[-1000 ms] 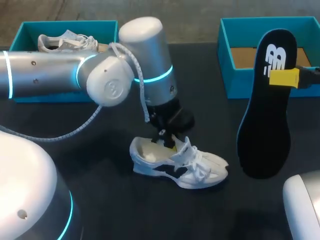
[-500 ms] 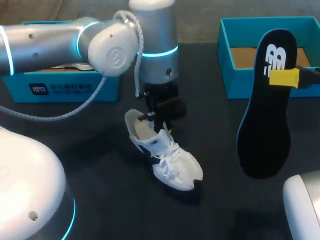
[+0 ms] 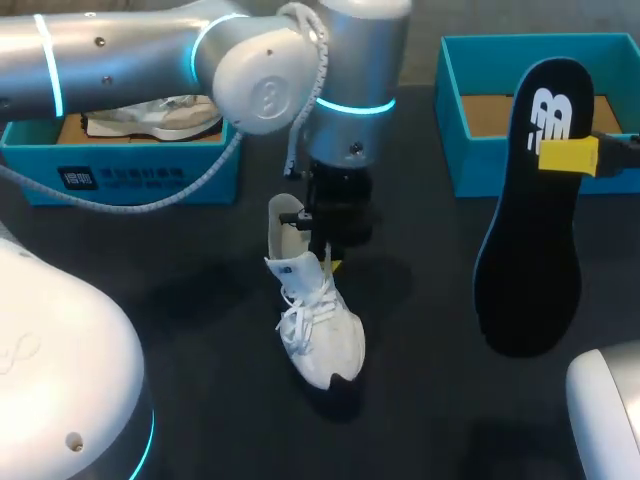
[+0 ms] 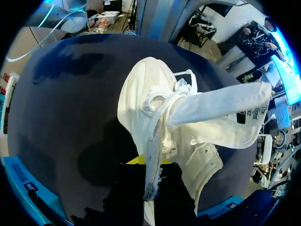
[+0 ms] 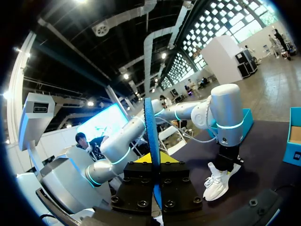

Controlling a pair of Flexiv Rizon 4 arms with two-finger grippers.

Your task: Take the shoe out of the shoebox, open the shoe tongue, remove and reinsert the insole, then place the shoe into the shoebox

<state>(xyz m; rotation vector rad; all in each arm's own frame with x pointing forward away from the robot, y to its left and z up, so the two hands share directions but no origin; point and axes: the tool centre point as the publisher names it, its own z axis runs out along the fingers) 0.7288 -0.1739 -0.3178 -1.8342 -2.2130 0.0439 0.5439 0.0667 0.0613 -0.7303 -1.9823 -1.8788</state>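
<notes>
Shoe (image 3: 318, 322) is held above the table (image 3: 200, 340), toe toward the robot, left gripper (image 3: 326, 258) pinching its collar wall. Right gripper (image 3: 568, 155) clamps the insole (image 3: 530, 230) aloft, well apart. Key now, I'd say: brace the opening, feed the insole toe-first at a low angle.

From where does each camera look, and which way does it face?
Head view: above and behind, looking down on the table; left arm at the shoe, right gripper holding the insole.
Left wrist view: on that wrist, looking along the left gripper at the shoe.
Right wrist view: on that wrist, past the right gripper, facing the left arm.
Head and right wrist views share shoe and insole.
</notes>
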